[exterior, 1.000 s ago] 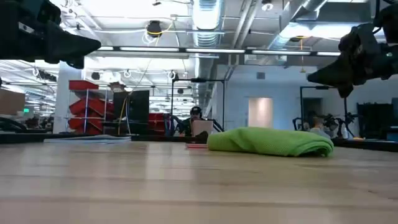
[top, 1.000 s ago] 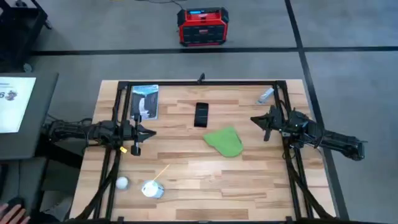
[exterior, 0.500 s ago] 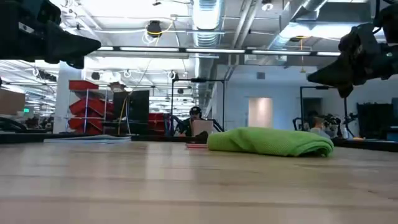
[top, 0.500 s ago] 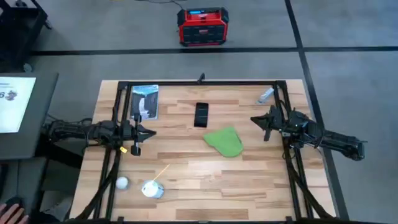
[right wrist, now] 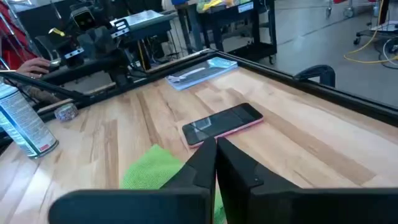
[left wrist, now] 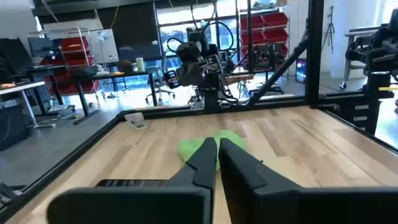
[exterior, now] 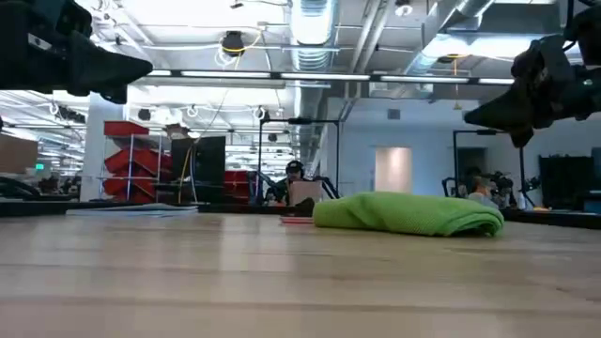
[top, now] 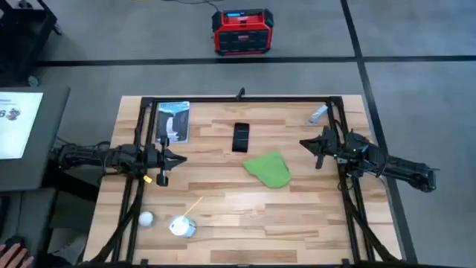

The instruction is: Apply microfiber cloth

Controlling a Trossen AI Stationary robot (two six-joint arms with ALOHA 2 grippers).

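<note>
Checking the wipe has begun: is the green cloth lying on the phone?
No, the microfiber cloth lies on bare wood, apart from the phone.

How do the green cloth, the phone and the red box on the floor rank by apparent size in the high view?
1. Red box, though it sits on the floor, farther from the camera.
2. Green cloth, clearly smaller, so not a tie.
3. Phone, clearly smallest.
</note>
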